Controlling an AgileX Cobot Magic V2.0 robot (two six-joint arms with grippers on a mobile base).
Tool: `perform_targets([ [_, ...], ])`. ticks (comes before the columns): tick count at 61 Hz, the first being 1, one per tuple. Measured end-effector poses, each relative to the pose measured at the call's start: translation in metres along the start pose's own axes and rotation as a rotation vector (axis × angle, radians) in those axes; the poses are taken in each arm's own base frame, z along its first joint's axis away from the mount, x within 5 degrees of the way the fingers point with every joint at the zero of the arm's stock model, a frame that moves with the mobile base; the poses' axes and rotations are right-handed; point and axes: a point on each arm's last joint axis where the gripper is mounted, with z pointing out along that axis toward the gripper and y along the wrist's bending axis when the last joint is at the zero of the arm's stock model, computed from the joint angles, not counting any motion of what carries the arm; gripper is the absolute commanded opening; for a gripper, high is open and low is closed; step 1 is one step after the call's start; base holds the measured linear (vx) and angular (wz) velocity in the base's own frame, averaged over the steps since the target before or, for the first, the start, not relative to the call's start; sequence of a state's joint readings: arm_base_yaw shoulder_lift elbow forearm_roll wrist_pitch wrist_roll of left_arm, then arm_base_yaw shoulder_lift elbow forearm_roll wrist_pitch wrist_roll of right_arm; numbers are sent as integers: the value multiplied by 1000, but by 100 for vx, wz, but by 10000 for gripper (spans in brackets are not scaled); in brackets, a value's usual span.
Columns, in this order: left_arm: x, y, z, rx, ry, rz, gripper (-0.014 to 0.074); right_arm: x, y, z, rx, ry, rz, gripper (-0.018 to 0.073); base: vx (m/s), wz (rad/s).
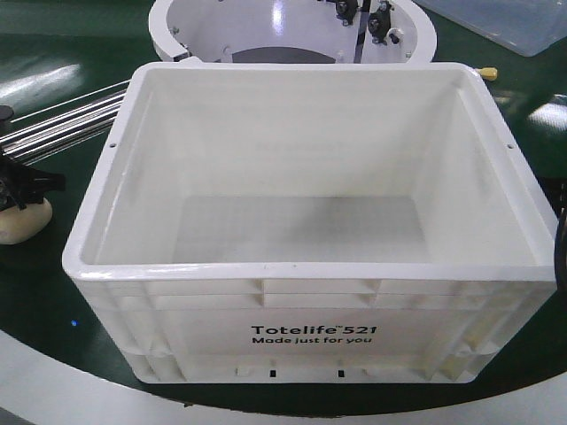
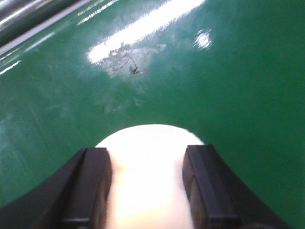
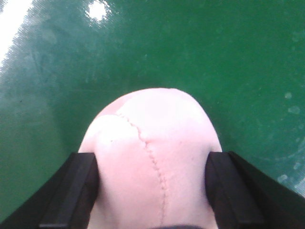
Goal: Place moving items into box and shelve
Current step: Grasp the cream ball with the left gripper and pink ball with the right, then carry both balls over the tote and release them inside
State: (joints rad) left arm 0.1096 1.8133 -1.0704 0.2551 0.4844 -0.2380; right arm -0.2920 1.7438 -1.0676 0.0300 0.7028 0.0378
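— Glossy green surface spreads all round in the front view. The white crate sits in the middle of it, printed side toward the camera, nothing inside. What else shows there?

— Left of the crate, near its front corner, the pale beige ball lies on the green, with the black left gripper down on top of it. Behind the crate stands a white ring. Metal rails run off past the crate's back left corner.

— And the left wrist view?

— The pale beige ball is close up. The gripper's two black fingers press against its sides, so the left gripper is clamped on it. Beyond the ball is green surface with a scuffed patch under the glare.

— Right wrist view?

— The pinkish ball, with a stitched seam running down it, fills the space inside the right gripper. Both fingers touch its sides, so it is gripped. Behind it is only green, and where this ball lies relative to the crate I cannot tell.
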Motion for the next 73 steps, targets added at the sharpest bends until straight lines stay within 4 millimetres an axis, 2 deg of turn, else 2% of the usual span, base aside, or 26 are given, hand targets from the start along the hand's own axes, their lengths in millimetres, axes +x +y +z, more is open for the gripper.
perform_targets([
  [7, 2, -1, 15, -12, 41, 23, 422, -1, 0, 4, 1, 9, -1, 456, 0, 0],
  [12, 2, -1, 19, -17, 60, 27, 330, -1, 0, 10, 1, 21, -1, 364, 0, 0],
  [23, 1, -1, 16, -13, 69, 19, -8, -4, 0, 20, 2, 21, 0, 57, 0, 0],
  [26, 1, -1, 15, -13, 71, 16, -9, -5, 0, 21, 2, 19, 0, -17, 0, 0],
  [35, 0, 0, 6, -13, 69, 6, -8, -7, 0, 19, 1, 12, 1, -11, 0, 0],
  [43, 2, 2, -8, -15, 74, -8, -7, -10, 0, 8, 0, 6, -2, -10, 0, 0],
  [50, 9, 5, -27, -20, 104, -29, -7, -12, 1, -13, -3, -17, -7, -8, 0, 0],
  [55, 10, 7, -48, -21, 87, -43, -7, -16, 2, -34, -7, -67, -10, -8, 0, 0],
  [62, 7, 12, -85, -15, -15, -61, -7, -23, 3, -79, -17, -198, -12, -8, 0, 0],
  [73, 6, 18, -155, 21, -244, -109, -7, -25, 6, -146, -40, -393, -20, -8, 0, 0],
])
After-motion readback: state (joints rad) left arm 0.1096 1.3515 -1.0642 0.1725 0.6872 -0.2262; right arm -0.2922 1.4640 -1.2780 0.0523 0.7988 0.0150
